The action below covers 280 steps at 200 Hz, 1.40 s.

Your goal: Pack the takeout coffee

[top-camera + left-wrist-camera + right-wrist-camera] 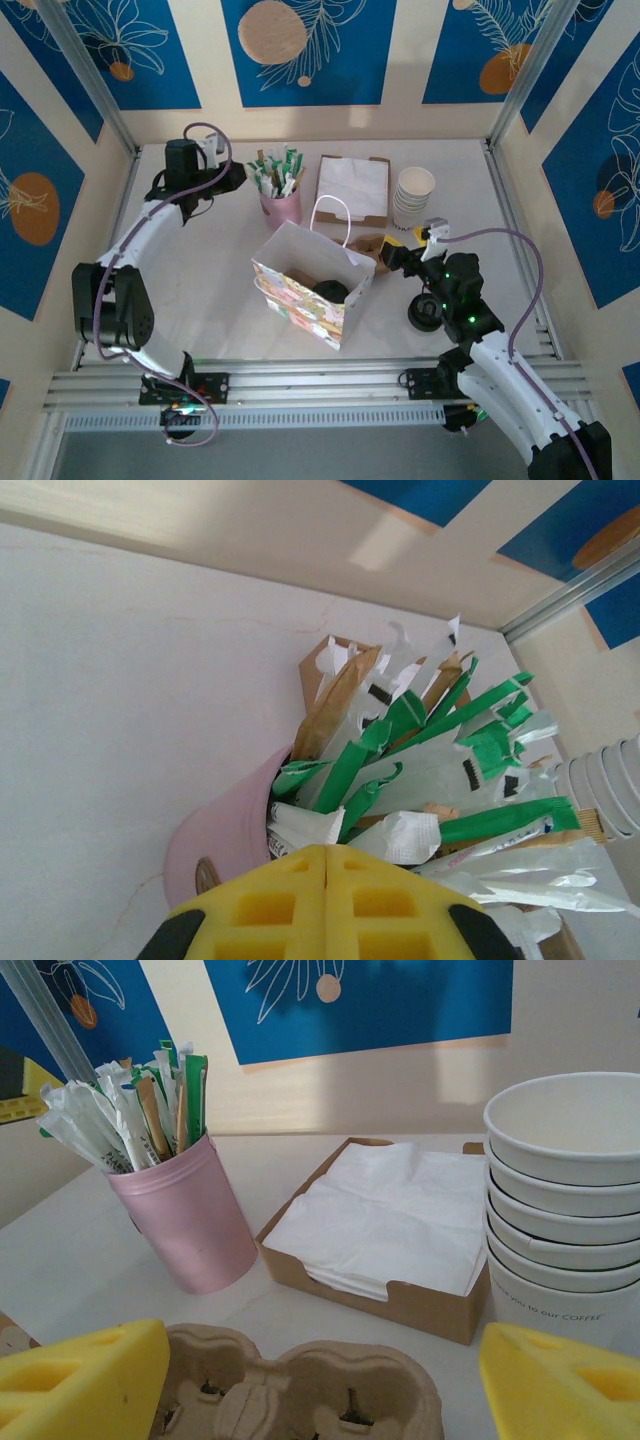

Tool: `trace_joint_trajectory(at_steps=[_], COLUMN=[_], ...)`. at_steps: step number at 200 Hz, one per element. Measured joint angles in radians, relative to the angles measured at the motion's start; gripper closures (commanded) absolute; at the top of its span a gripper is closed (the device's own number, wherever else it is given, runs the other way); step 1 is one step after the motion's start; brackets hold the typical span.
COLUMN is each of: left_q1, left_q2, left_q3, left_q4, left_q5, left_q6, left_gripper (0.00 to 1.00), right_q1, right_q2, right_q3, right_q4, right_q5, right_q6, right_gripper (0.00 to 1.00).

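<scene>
Nearest us in the left wrist view, the left gripper (326, 865) has its 2 yellow pads (265, 910) pressed flat together just below the sachets (420, 750) fanning out of the pink cup (225, 835). We cannot tell whether a wrapper is pinched in the seam. The right gripper (320, 1375) hangs with its jaws wide apart and nothing between them, just above the empty pulp carrier (230, 1370).

We take the takeout coffee (331, 290) to be the round black lid showing inside the open patterned bag (300, 305). Its cup body is hidden, so upright is our guess. 1 more black round piece (425, 312) sits on the table beside the right arm, and we cannot tell what is under it.

The bag's mouth faces up. It lies toward the arm bases and to the right of the left gripper, well apart from it. The right gripper is just behind the bag's far corner, much nearer the coffee.
</scene>
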<state>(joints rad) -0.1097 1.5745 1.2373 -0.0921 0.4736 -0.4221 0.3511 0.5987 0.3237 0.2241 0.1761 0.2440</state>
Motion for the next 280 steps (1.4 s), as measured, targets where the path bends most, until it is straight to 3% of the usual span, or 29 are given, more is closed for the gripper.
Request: trace_joint_trajectory(at_steps=[128, 161, 217, 262, 280], left_q1=[0.022, 0.034, 0.045, 0.048, 0.048], left_q2=[-0.085, -0.079, -0.072, -0.076, -0.076], left_q3=[-0.008, -0.009, -0.009, -0.009, -0.009], left_q4=[0.07, 0.069, 0.058, 0.015, -0.005], left_q5=[0.028, 0.036, 0.03, -0.019, -0.03], left_q6=[-0.014, -0.014, -0.011, 0.013, 0.024], left_gripper=[1.0, 0.87, 0.78, 0.79, 0.89], right_q1=[-0.002, -0.005, -0.006, -0.006, -0.006], right_q2=[0.0, 0.0, 0.0, 0.0, 0.001], right_q3=[0.0, 0.0, 0.0, 0.0, 0.0], right_q4=[0.0, 0.0, 0.0, 0.0, 0.0], right_q5=[0.0, 0.0, -0.001, -0.001, -0.001], right_q6=[0.0, 0.0, 0.0, 0.0, 0.0], right_gripper=[0.18, 0.17, 0.17, 0.17, 0.17])
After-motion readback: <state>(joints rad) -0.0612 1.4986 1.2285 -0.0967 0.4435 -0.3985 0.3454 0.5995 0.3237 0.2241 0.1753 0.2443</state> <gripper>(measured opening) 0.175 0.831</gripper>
